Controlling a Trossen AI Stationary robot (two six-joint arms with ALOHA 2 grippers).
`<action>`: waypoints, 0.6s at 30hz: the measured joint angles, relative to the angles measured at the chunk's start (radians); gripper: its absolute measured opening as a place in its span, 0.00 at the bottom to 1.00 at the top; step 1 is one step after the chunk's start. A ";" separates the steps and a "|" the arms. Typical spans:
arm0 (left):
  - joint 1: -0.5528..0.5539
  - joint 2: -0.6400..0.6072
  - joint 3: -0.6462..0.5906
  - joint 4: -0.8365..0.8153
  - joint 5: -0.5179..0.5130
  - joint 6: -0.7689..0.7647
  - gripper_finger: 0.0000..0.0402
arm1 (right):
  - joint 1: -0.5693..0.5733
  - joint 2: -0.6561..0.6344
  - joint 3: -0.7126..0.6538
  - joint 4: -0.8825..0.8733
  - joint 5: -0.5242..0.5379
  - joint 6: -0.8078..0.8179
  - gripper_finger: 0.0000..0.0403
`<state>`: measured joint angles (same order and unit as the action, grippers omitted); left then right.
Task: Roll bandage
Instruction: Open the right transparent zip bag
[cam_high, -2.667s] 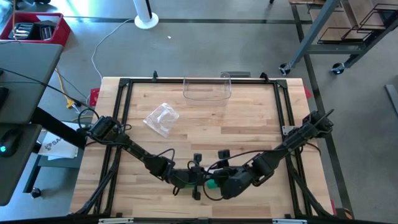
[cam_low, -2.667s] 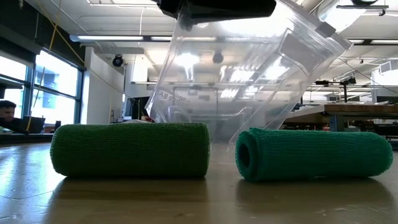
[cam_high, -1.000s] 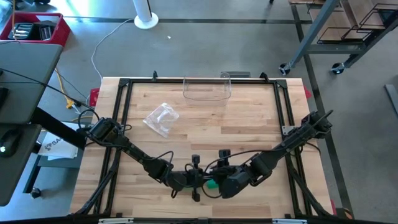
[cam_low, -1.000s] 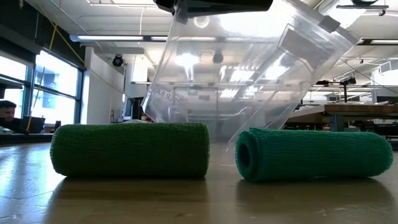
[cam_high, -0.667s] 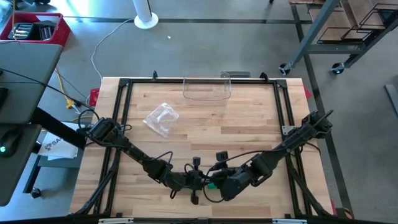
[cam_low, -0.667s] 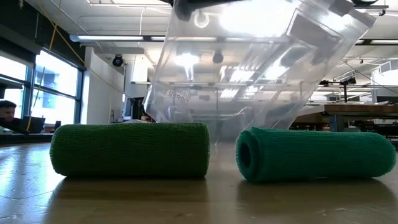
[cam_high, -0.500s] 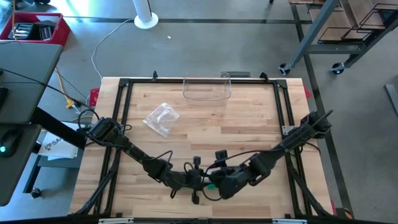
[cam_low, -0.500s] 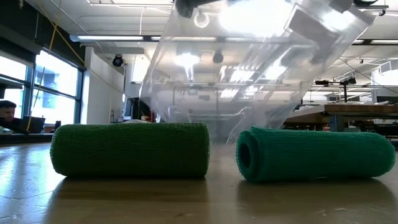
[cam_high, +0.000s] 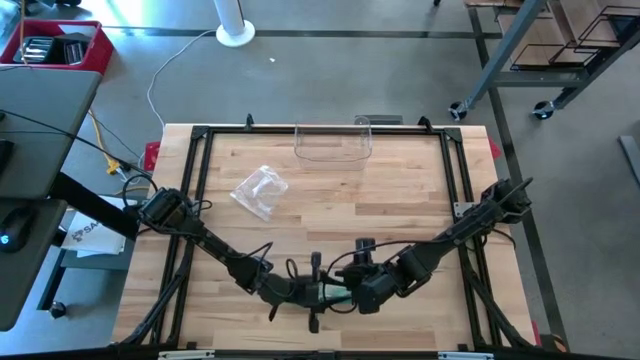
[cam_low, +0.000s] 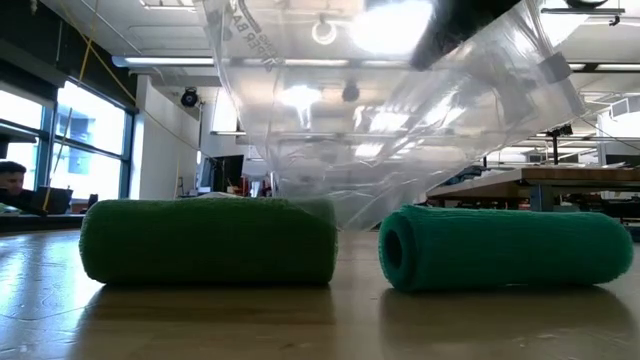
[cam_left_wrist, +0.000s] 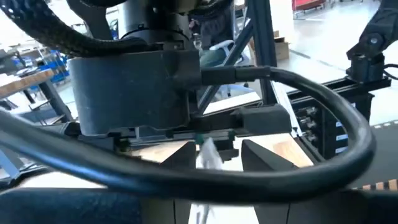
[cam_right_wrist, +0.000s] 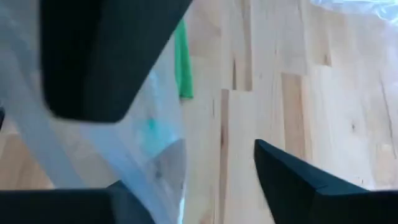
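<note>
Both grippers, left gripper (cam_high: 303, 292) and right gripper (cam_high: 345, 292), meeting at near table edge (cam_high: 330, 170), apparently sharing clear plastic bag (cam_low: 380, 110); fingers of both partly open. Below: two rolled green bandages (cam_low: 208, 241) (cam_low: 505, 248). Bagging step, probably; next, closing right gripper

Two bandage rolls lie on the pale, striped-grain wooden table (cam_high: 400, 190), the dark green roll (cam_low: 208, 241) and the teal-green roll (cam_low: 505, 248) both showing a fine woven mesh, while the clear plastic bag (cam_low: 390, 110) above them is see-through with faint dark lettering.
</note>
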<state>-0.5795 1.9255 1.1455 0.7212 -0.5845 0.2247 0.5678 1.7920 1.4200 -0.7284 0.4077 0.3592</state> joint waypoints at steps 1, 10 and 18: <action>-0.001 0.000 0.000 0.000 -0.002 0.005 0.31 | 0.001 0.000 0.000 0.000 -0.002 0.000 0.39; -0.060 -0.069 -0.003 -0.015 -0.237 0.158 0.32 | 0.010 -0.015 0.002 -0.009 -0.021 0.031 0.04; -0.084 -0.089 -0.004 -0.020 -0.496 0.185 0.32 | 0.008 -0.159 0.006 -0.206 0.399 0.360 0.00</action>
<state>-0.6638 1.8370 1.1420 0.7014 -1.0805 0.4096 0.5758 1.6330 1.4257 -0.9341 0.8070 0.7191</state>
